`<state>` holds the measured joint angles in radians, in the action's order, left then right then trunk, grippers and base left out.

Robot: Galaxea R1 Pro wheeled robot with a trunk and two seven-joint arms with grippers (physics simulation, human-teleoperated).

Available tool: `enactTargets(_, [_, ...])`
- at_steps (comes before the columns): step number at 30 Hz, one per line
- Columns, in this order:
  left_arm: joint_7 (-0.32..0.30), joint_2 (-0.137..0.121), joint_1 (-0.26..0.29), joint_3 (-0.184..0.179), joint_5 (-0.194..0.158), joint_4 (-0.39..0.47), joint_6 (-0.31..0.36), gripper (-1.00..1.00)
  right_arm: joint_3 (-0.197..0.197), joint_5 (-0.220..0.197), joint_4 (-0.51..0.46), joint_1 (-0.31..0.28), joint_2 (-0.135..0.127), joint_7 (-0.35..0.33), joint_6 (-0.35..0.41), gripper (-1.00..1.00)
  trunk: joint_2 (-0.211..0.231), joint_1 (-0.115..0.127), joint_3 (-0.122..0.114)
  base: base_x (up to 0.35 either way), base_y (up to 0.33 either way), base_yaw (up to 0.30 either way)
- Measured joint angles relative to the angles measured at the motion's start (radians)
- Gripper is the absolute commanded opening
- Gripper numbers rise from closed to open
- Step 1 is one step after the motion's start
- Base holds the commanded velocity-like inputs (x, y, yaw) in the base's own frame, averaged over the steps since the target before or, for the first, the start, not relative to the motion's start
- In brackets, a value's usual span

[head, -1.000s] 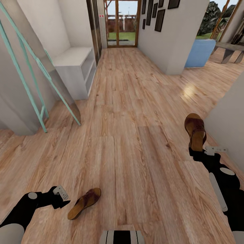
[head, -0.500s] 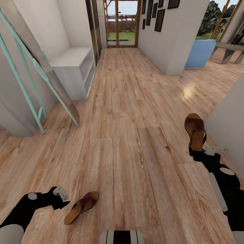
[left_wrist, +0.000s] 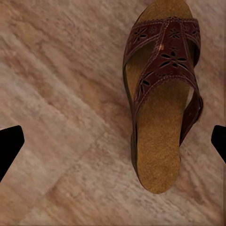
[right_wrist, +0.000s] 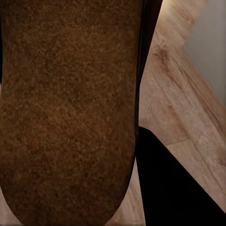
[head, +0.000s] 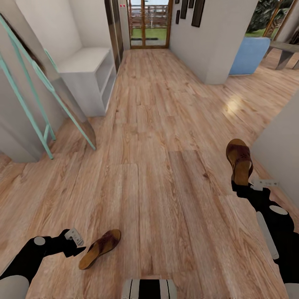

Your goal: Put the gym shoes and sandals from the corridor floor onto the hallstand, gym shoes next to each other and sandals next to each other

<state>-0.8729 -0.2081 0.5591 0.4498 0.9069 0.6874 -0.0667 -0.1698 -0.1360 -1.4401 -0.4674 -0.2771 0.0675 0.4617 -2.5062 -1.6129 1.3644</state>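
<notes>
Sandal (head: 239,160) in right tool (head: 246,185), other sandal (head: 100,248) on floor (head: 166,195)

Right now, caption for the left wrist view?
Open left gripper above a brown strap sandal lying on the wood-plank corridor floor.

One dark-brown strap sandal (head: 99,248) with a tan cork sole lies flat on the wood-plank corridor floor (head: 166,137), straps up, cut-out flower pattern on them. The second sandal (head: 239,160) sits raised at the right, heel toward the viewer, footbed facing up.
</notes>
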Motion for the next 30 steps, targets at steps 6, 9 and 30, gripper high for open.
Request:
enactTargets(6, [0.0, 0.0, 0.003, 0.002, 0.0, 0.0, 0.001, 1.0, 0.0, 0.0, 0.0, 0.0, 0.0, 0.0, 0.0, -1.0, -0.001, -0.003, 0.033, 0.0, 0.0, 0.0])
enactTargets(9, [0.0, 0.0, 0.006, 0.001, 0.0, 0.0, 0.001, 1.0, 0.0, 0.0, 0.0, 0.0, 0.0, 0.0, 0.0, -1.0, -0.002, -0.004, 0.049, 0.0, 0.0, 0.0])
enactTargets(30, [0.0, 0.001, 0.014, -0.001, 0.003, 0.0, 0.001, 1.0, 0.0, 0.0, 0.0, 0.0, 0.0, 0.0, 0.0, -1.0, -0.007, -0.013, 0.164, 0.0, 0.0, 0.0])
